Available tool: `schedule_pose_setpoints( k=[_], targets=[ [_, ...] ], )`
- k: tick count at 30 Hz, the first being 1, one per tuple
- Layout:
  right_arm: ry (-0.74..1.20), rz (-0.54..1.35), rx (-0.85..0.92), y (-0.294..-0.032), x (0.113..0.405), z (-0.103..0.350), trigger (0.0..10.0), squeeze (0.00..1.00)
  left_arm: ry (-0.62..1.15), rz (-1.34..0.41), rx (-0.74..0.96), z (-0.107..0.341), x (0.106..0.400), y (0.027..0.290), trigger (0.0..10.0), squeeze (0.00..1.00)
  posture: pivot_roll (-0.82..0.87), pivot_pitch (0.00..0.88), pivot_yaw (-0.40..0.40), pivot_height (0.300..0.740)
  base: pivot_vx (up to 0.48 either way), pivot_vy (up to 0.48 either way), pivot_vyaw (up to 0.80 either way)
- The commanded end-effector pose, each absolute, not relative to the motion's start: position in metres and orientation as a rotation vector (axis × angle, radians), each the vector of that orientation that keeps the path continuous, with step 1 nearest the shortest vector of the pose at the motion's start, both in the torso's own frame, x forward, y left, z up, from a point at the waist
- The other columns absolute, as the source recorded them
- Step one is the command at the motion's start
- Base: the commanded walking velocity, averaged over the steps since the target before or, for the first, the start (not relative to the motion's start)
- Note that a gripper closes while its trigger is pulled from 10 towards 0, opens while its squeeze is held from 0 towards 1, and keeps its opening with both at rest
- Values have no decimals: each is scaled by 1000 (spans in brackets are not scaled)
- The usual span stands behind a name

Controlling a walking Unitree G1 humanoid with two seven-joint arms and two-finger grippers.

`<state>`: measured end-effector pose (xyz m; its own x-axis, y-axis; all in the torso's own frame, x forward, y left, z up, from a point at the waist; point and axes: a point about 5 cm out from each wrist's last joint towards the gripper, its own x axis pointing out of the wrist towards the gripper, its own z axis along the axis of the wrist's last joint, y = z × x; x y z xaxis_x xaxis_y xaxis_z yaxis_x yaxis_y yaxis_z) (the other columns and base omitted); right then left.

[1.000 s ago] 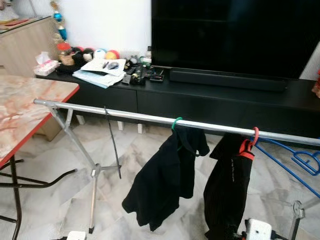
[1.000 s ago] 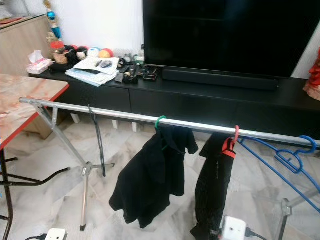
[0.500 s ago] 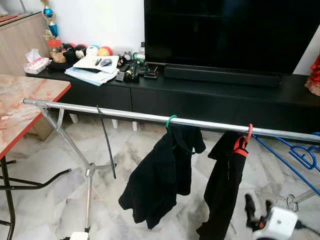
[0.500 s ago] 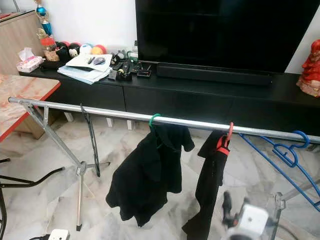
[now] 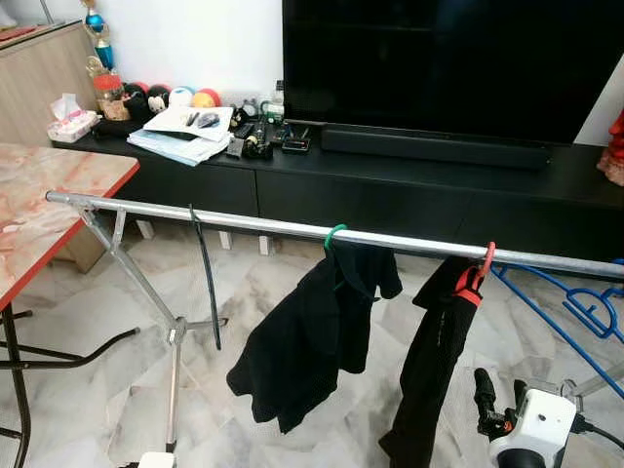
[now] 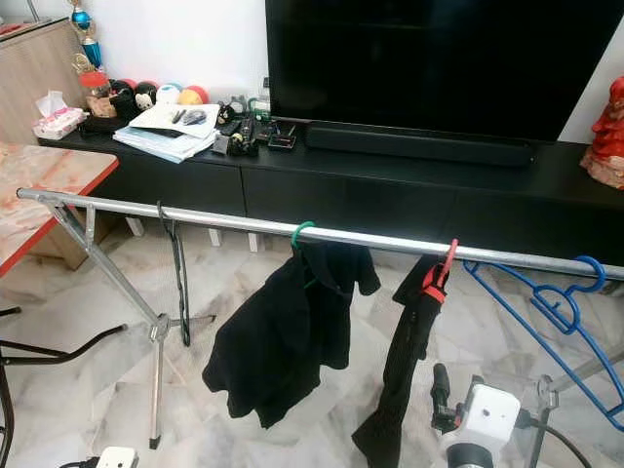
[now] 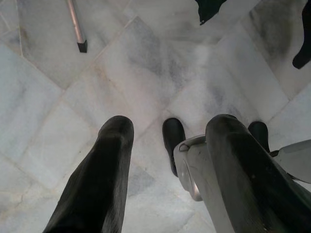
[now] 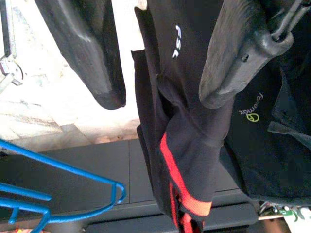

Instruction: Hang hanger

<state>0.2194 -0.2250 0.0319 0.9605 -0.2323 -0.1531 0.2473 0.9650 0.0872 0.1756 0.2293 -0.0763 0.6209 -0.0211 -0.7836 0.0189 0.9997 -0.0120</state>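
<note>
I log: right gripper (image 8: 158,73) spread, empty, lower right, facing black-red garment (image 5: 434,361); black hanger on rail (image 5: 263,225) at frame left; left gripper (image 7: 167,165) spread over floor.

A green hanger (image 5: 335,234) and a red hanger (image 5: 487,259) are being carried by the silver rail (image 5: 244,223), each draped with dark clothing; a blue hanger (image 5: 585,307) is being held alongside.

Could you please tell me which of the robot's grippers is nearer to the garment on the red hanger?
The right. The right gripper is raised just beside the black garment on the red hanger; the left gripper points down at the marble floor.
</note>
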Motion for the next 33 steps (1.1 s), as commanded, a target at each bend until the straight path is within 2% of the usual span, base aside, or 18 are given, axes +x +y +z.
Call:
schedule_pose_setpoints(
  k=[1,11,26,30,33],
  targets=[
    [151,-245,121,-224,218,32,10000,0,925,-24,8,-78,171,231,10000,0,-35,54,5,740,0,289,0],
    [159,-249,128,-223,219,30,10000,0,923,-27,19,-78,173,232,10000,0,-31,49,9,740,0,282,0],
    [162,-246,135,-221,223,29,10000,0,904,-44,25,-76,176,231,10000,0,-32,45,11,740,0,0,0],
    [145,-280,123,-228,222,33,10000,0,905,-42,31,-76,176,231,10000,0,-31,47,10,740,0,0,0],
    [120,-367,123,-243,220,37,10000,0,906,-43,33,-76,175,231,10000,0,-29,49,10,740,0,0,0]
  ],
)
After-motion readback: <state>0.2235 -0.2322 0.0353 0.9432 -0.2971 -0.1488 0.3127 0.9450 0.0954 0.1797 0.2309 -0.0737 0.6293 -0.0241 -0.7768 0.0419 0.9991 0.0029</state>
